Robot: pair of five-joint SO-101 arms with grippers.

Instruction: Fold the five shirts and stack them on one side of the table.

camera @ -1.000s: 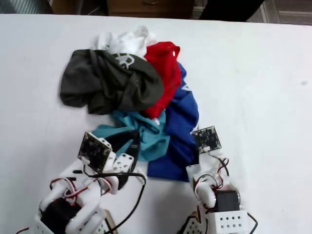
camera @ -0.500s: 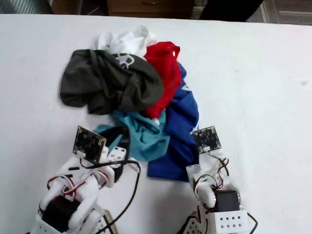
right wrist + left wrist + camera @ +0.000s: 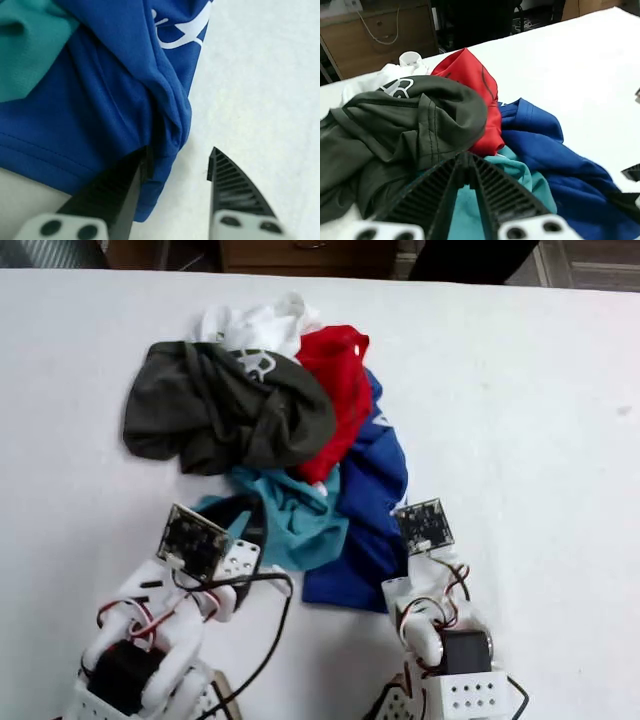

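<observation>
— Status?
— My right pincer [image 3: 179,152] gapes astride the crumpled royal-blue shirt [image 3: 100,90]; left pincer [image 3: 465,162], tips together, over the rumpled teal shirt [image 3: 530,185] at twelve o'clock
— Risk?
— Tangled layers dragging the heap [image 3: 270,440] along

The left arm [image 3: 150,605] and right arm [image 3: 425,640] are white plastic with black motors [image 3: 462,648] and red cables [image 3: 125,612]. The left pincer [image 3: 466,159] and right pincer [image 3: 180,150] are black and ribbed.
</observation>
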